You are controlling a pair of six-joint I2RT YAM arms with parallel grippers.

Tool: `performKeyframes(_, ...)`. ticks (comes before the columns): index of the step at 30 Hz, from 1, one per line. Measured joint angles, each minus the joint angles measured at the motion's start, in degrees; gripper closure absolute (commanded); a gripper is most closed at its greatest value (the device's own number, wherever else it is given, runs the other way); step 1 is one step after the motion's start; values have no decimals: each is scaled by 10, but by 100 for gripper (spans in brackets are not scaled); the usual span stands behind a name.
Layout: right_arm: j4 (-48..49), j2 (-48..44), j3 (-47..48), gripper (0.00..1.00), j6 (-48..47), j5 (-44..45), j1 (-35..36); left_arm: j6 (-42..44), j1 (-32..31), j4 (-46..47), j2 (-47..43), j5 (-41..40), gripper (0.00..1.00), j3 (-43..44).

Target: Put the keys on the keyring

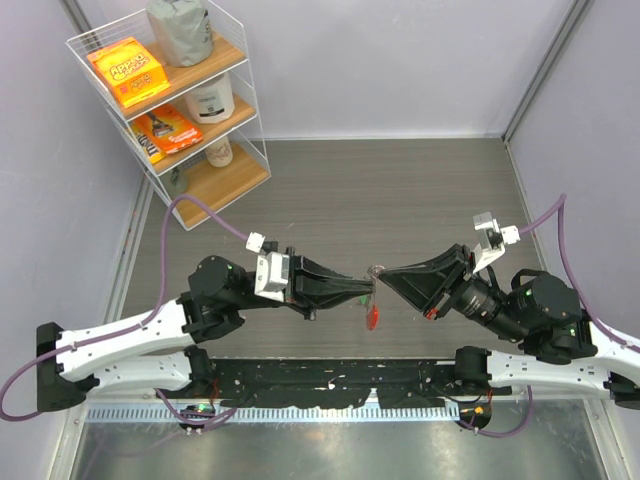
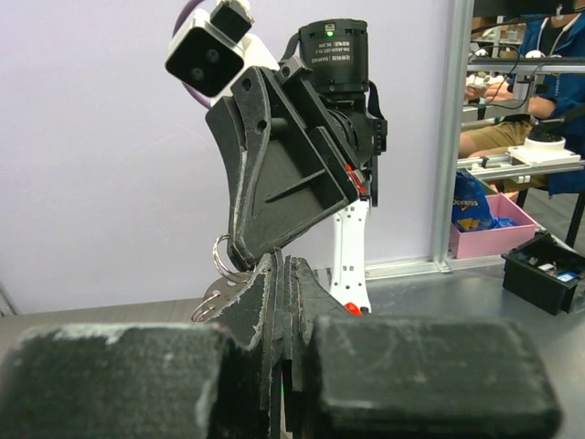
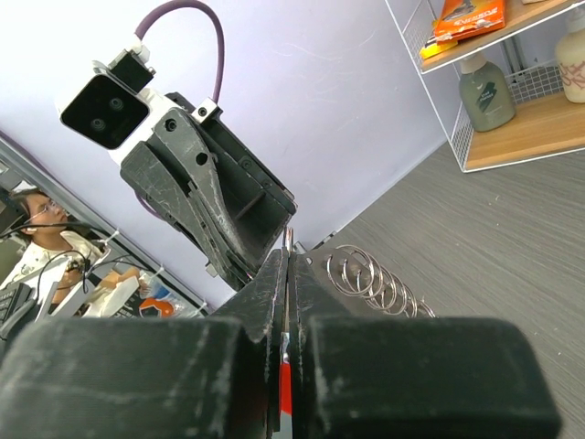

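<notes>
Top view: the two arms reach toward each other over the middle of the grey desk, and their tips almost touch. The left gripper points right and the right gripper points left. Their black fingers hide most of what is between them. The keyring is off the desk at that meeting point. A key's red head shows just nearside of the tips, with its long axis running near to far, and a silvery ring glints on the far side. A wire shelf rack stands well apart in the far left corner, holding orange boxes, a grey bag and jars.

Left wrist view: the left fingers are pressed together with only a thin slit between them. The keyring's silvery plate juts out on their left side, slanting down to the left. The right gripper fills the middle of the view, and silvery rings hang at its tip, just above the plate. A pink bin and a black box lie behind, to the right.

Right wrist view: the right fingers are clamped shut, and a sliver of red shows in the slit between them. The chain lies just right of their tips as a row of overlapping rings slanting down to the right. The left gripper blocks the view beyond.
</notes>
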Motion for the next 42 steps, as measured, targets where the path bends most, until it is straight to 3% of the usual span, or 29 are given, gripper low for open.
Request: performKeyframes(42, -5, 12, 0, 94, 14, -12, 0, 54, -17, -21, -15, -45, 100, 0)
